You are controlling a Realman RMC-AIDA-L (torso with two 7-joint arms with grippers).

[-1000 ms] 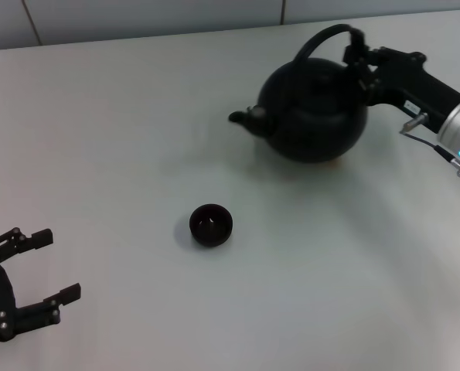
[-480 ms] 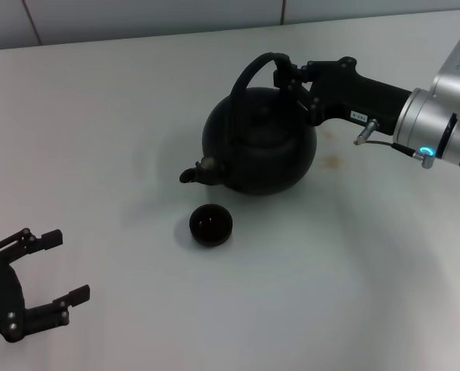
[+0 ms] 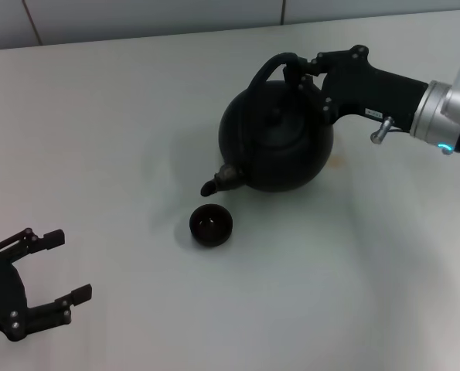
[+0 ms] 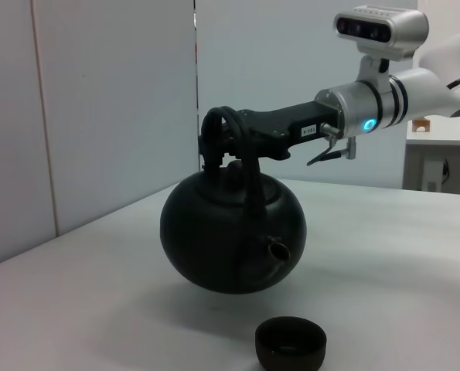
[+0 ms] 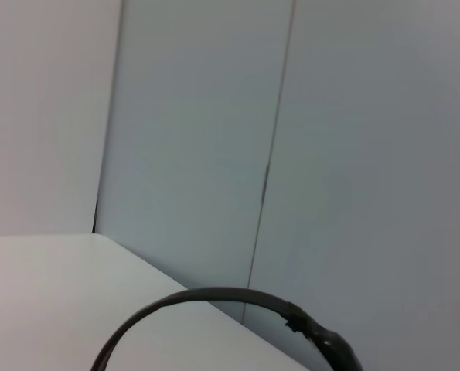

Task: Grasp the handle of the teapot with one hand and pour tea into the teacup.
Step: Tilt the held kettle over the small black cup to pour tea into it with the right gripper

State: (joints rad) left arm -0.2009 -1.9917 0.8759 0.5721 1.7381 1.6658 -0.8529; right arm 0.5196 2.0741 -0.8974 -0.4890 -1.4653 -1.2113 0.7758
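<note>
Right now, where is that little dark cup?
In the head view the teacup sits on the white table near the middle, just below the spout of the teapot, which the right gripper holds lifted.

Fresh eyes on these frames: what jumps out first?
The big black teapot, hanging off the table in mid-air, its handle clamped by the right gripper reaching in from the right. Its spout tips down just above the tiny dark teacup, which stands alone on the white table. The left gripper sits open at the near left corner, idle.
</note>
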